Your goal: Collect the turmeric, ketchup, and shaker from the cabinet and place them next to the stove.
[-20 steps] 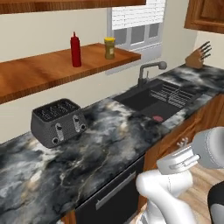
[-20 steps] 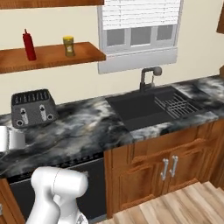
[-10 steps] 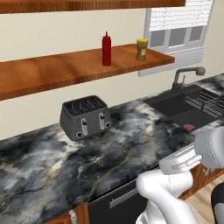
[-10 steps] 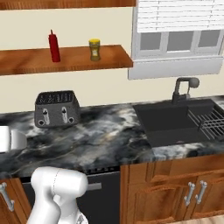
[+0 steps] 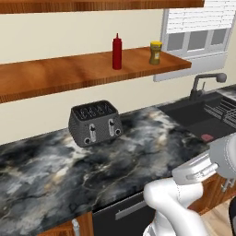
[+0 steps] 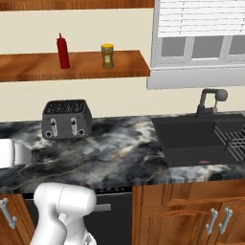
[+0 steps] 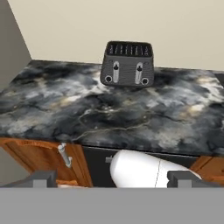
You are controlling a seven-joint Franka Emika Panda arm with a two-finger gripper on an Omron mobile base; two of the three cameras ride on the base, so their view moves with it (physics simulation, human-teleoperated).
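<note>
The ketchup point(image 5: 117, 51) stands upright on the cabinet shelf point(image 5: 55, 76), with the turmeric jar point(image 5: 156, 52) to its right near the shelf's end. From the right base view the ketchup point(image 6: 62, 51) and turmeric point(image 6: 107, 56) stand side by side on the same board point(image 6: 129, 67), well apart. My gripper point(image 7: 112, 180) is open and empty, with its fingertips point(image 7: 43, 178) wide apart. It hangs low in front of the counter, facing the toaster, far below the shelf. The shaker and the stove are out of view.
A dark grey toaster point(image 5: 95, 122) sits on the black marble counter point(image 5: 138, 152) under the shelf. A sink point(image 6: 196, 139) with a faucet point(image 6: 208, 101) lies to the right, with a window above it. Wooden cupboard doors with bar handles point(image 6: 213, 221) run below.
The base has turned left, so the whole scene has shifted right in both base views. The toaster and shelf items sit nearer the middle. The gripper stays open.
</note>
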